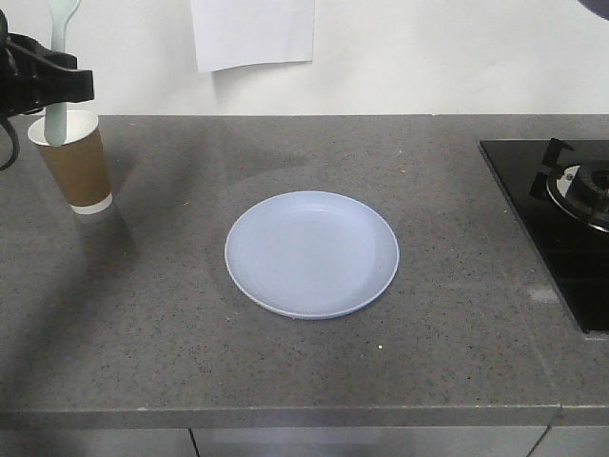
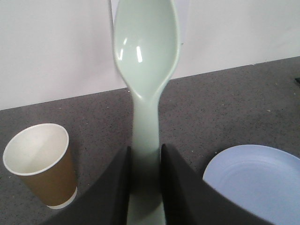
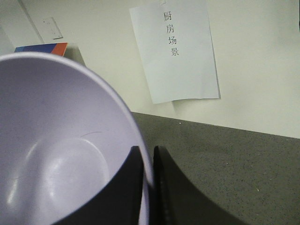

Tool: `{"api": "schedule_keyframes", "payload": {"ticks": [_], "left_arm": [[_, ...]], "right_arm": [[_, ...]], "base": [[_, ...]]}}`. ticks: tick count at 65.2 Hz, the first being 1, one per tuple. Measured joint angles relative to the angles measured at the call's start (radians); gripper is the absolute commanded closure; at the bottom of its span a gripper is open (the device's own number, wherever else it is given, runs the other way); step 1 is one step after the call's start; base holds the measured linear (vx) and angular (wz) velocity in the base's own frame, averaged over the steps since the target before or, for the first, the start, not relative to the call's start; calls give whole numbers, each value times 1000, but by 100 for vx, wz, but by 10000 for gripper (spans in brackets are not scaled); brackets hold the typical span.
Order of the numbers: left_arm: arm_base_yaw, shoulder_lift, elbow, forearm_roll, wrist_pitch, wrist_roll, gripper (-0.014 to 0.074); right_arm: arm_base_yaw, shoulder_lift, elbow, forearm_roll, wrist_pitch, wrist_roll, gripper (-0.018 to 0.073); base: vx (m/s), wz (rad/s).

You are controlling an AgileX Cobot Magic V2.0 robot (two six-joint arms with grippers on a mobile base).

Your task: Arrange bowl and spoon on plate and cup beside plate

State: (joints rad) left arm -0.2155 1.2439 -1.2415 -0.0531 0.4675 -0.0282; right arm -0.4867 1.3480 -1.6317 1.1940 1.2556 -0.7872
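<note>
The pale blue plate (image 1: 312, 253) lies flat in the middle of the grey counter. At the back left stands the brown paper cup (image 1: 74, 160), upright. Above the cup, my left gripper (image 1: 57, 81) is shut on the handle of the mint-white spoon (image 1: 59, 29), whose scoop points up. In the left wrist view the spoon (image 2: 146, 51) rises between the fingers (image 2: 176, 187), with the cup (image 2: 40, 161) at the left and the plate (image 2: 260, 183) at the right. My right gripper (image 3: 147, 159) is shut on the rim of the lavender bowl (image 3: 61, 154), held in the air.
A black gas stove (image 1: 561, 219) takes up the counter's right end. A white paper sheet (image 1: 253, 33) with printed characters hangs on the back wall. The counter's front edge (image 1: 285, 414) runs along the bottom of the front view.
</note>
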Motion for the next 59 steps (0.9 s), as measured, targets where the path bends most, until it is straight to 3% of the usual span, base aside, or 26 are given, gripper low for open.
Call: {"api": "schedule_keyframes", "payload": {"ticks": [59], "left_arm": [[0,0,0,0,0,0,602]], "right_arm": [[0,0,0,0,0,0,564]], "base": [[4,1]]}}
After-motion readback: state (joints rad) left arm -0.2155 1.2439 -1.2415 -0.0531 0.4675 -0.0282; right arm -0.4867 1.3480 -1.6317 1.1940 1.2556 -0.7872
